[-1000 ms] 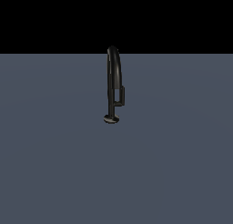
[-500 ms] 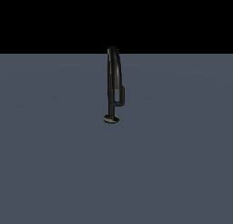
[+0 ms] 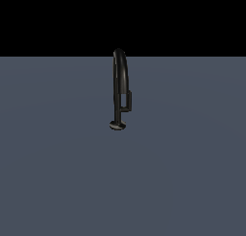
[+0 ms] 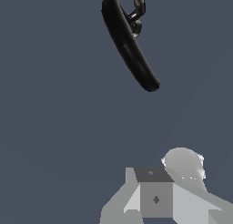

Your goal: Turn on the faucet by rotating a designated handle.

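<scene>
The faucet (image 3: 119,81) is a slim glossy black pipe. It stands upright on a small round disc base (image 3: 117,125) in the middle of the exterior view and curves over at the top. The handle (image 3: 129,100) is a short thin bar beside the stem, on the exterior view's right, joined by a small stub. From the wrist view I look down on the faucet (image 4: 129,45), with the handle (image 4: 139,3) beside it. Grey parts of my gripper (image 4: 157,191) show well apart from the faucet and touch nothing. How the jaws stand is unclear. The arm is out of the exterior view.
A flat grey-blue surface (image 3: 57,172) spreads all around the faucet, under a black background. No other objects show.
</scene>
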Controlling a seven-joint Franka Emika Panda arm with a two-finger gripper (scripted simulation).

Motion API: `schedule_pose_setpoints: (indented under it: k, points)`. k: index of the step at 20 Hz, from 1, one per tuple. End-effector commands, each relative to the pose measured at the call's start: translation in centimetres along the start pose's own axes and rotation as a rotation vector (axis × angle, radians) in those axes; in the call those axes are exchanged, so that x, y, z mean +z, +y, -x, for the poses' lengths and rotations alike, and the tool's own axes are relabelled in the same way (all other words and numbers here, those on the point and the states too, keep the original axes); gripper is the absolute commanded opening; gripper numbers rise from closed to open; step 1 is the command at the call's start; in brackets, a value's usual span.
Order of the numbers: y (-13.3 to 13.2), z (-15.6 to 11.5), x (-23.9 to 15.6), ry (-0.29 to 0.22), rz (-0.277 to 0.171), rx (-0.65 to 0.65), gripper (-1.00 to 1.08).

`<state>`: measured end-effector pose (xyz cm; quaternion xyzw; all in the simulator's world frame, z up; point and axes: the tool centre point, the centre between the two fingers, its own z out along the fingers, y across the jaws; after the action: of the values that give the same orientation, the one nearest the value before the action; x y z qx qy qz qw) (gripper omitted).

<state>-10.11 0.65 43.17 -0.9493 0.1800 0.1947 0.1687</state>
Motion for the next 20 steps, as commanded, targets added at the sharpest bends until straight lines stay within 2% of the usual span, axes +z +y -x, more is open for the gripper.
schedule_pose_setpoints:
  k: [1, 20]
  points:
    - [-0.3, -1.5, 0.1, -0.037, -0.03, 0.032, -1.0]
    - [-1.3, -13.4, 3.0, -0.332, -0.266, 0.283, -1.0]
